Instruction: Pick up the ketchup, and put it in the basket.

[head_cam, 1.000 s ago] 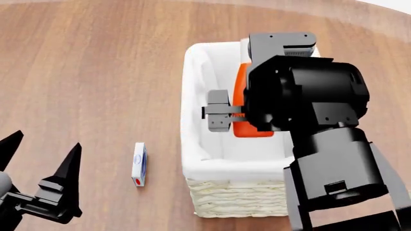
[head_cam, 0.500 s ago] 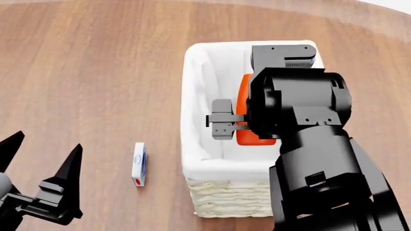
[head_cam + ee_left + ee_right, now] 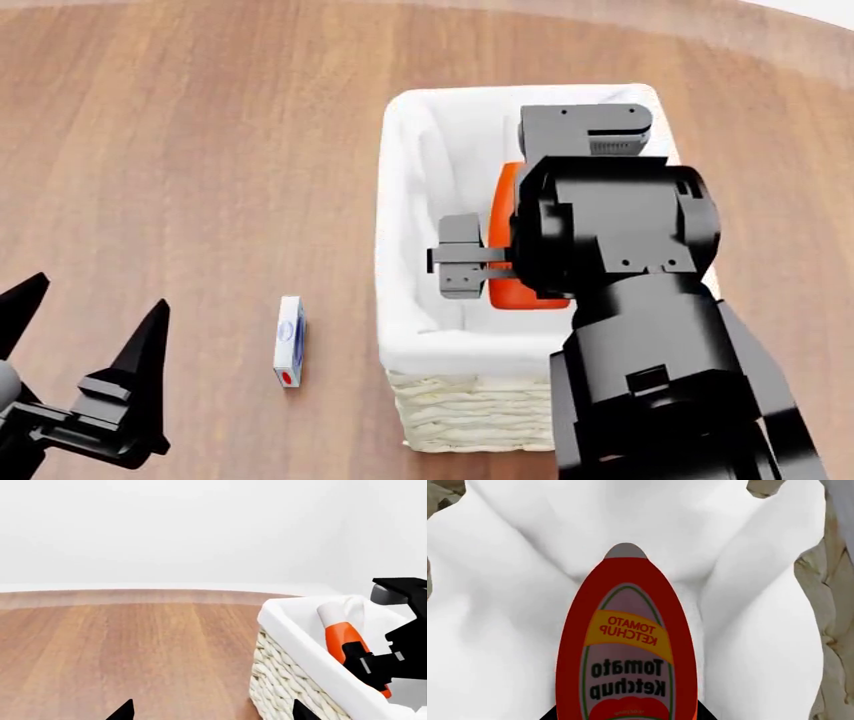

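Ketchup was located inside the basket, held by the right gripper, whose fingers were closed on the bottle's sides. In the right wrist view the bottle filled the centre of the frame, label facing the camera and white cap pointing away toward the white cloth liner.

Nearest the robot, the left gripper hovered over the wooden table with its two black fingers spread wide and nothing between them. Just beyond it a small white-and-blue box lay flat on the wood, near the basket's left wall but apart from it.

The left wrist view showed the bottle tilted inside the basket, cap uppermost and near rim level, with liner cloth around it. Whether the bottle's base touched the basket floor could not be determined.

Open tabletop extended to the left of and beyond the basket. The far table edge ran straight, with a plain white wall behind it.
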Available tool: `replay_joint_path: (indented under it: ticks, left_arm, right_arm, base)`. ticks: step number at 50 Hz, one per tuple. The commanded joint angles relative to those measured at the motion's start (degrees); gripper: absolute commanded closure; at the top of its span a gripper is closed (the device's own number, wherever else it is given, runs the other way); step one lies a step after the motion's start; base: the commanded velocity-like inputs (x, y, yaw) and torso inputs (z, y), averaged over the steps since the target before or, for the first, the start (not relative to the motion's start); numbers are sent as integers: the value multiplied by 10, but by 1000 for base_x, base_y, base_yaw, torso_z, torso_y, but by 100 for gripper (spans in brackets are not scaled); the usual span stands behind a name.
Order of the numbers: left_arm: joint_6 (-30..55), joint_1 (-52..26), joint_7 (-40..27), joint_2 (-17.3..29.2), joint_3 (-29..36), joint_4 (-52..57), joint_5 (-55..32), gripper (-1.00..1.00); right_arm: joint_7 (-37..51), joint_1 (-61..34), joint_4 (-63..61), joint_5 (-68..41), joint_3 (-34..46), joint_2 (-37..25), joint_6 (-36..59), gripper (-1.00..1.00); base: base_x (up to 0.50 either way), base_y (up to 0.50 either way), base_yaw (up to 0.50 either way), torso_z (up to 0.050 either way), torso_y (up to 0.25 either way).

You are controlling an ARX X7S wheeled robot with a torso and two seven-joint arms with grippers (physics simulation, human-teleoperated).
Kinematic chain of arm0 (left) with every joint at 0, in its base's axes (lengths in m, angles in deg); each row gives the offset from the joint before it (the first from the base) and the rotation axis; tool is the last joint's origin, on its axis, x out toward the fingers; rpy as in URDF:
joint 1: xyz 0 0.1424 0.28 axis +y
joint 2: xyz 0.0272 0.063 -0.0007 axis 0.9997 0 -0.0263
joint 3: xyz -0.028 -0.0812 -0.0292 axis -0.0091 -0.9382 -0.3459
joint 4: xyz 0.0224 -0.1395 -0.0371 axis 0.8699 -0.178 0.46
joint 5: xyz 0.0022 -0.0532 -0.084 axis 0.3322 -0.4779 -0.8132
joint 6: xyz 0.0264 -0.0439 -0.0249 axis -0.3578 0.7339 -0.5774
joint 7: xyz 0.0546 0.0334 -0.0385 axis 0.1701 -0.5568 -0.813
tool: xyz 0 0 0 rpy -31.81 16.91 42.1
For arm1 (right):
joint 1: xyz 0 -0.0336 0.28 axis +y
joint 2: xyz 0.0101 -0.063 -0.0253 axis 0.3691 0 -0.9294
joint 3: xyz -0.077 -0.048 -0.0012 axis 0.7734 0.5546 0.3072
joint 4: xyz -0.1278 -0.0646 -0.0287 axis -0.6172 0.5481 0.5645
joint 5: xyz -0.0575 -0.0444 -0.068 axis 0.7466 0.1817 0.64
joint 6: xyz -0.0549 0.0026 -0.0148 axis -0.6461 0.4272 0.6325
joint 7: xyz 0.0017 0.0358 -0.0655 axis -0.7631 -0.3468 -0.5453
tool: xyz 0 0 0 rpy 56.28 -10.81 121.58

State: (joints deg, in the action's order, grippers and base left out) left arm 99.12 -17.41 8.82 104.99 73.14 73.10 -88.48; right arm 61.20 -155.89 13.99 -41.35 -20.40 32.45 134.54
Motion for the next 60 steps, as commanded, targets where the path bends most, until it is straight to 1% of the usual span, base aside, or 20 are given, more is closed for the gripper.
replay_joint_path:
  ticks: [1,2,3,5,15,29,32,33,36,38,40,41,43,44,50,53,56,58,59,60]
  left_arm:
    - [3,6,33,-11,-12,17,-10,-100]
    - [3,6,34,-12,-11,16,-10,-100]
    - [2,6,35,-12,-11,15,-10,-100]
    - [3,6,34,-11,-11,17,-12,-100]
    - [3,6,35,-11,-9,18,-12,-100]
    - [2,7,35,-11,-5,22,-11,-100]
    - [3,7,35,-11,-4,22,-10,-100]
    - [3,7,34,-11,-4,24,-11,-100]
    - [2,8,34,-10,-5,24,-11,-100]
    - [1,9,35,-10,-8,28,-20,-100]
    - [2,9,33,-8,-8,31,-18,-100]
    - [2,9,33,-8,-8,31,-18,-100]
    - [3,9,31,-7,-9,35,-20,-100]
    - [3,9,31,-6,-9,36,-20,-100]
    - [7,9,27,-3,-8,51,-22,-100]
    - [9,10,24,0,-9,56,-25,-100]
    - [10,12,20,3,-13,62,-29,-100]
    - [12,11,18,4,-13,66,-30,-100]
    - [11,11,18,4,-12,68,-29,-100]
    - [11,11,18,4,-11,67,-28,-100]
  right_arm:
    - [-35,2,-1,23,-22,12,-10,-100]
    - [-36,2,-1,22,-15,12,-9,-100]
    - [-33,3,-1,25,-29,11,-6,-100]
    - [-38,3,-1,32,-31,12,-8,-100]
    - [-54,-2,-1,13,7,12,-9,-100]
    - [-57,-16,-13,7,14,9,-3,-100]
    - [-32,1,-81,-8,5,-8,31,-100]
    - [-12,17,-134,-16,2,-20,52,-100]
    - [25,42,-213,-36,-16,-40,95,-100]
    - [43,50,-241,-47,-28,-48,112,-100]
    - [66,64,-296,-63,-43,-61,140,-100]
    - [68,66,-300,-65,-44,-62,142,-100]
    - [92,81,-357,-77,-54,-74,167,-100]
    - [111,93,-400,-93,-71,-82,190,-100]
    - [162,123,-504,-132,-115,-97,243,-100]
    - [209,137,-559,-158,-161,-98,282,-100]
    - [228,150,-627,-175,-163,-111,304,-100]
    - [250,158,-643,-187,-188,-107,318,-100]
    - [264,170,-673,-202,-207,-107,327,-100]
    - [269,173,-684,-204,-202,-111,330,-100]
  base:
    - [0,0,0,0,0]
    - [0,0,0,0,0]
    - [0,0,0,0,0]
    - [0,0,0,0,0]
    - [0,0,0,0,0]
    - [0,0,0,0,0]
    - [0,0,0,0,0]
    - [0,0,0,0,0]
    - [0,0,0,0,0]
    - [0,0,0,0,0]
    - [0,0,0,0,0]
    - [0,0,0,0,0]
    - [0,0,0,0,0]
    - [0,0,0,0,0]
    - [0,0,0,0,0]
    - [0,0,0,0,0]
    - [0,0,0,0,0]
    - [0,0,0,0,0]
    - [0,0,0,0,0]
    - [0,0,0,0,0]
